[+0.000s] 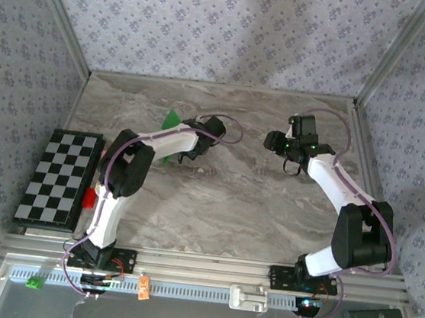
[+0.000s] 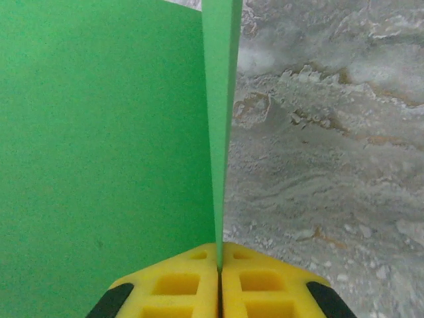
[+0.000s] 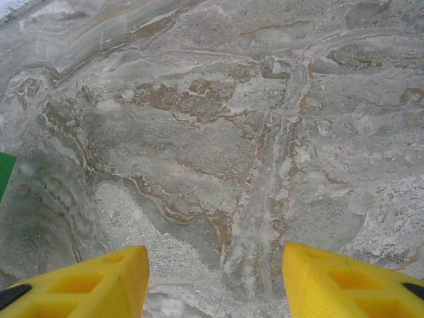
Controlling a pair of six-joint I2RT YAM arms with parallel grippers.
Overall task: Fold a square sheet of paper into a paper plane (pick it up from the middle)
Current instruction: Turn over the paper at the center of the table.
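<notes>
A black-and-white checkered board (image 1: 58,178) lies at the left edge of the marbled grey surface (image 1: 222,206), with a small red block (image 1: 89,197) just beside its right side. Below the near rail (image 1: 200,267) sit a tiny green cube (image 1: 32,283), an orange tag (image 1: 144,287) and a black bar (image 1: 373,317).

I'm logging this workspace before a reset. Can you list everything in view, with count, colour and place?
folded paper: one, bright green, pinched in the left gripper a little left of the table's middle
checkered board: one, black and white, left edge of the table
small block: one, red, against the board's right side
small cube: one, green, near ledge, left
small piece: one, orange, near rail between the arm bases; too small to identify
bar: one, black, near ledge, right
table: one, grey-brown marble pattern
left gripper: one, yellow fingers, shut on the paper
right gripper: one, yellow fingers, open above bare table
</notes>
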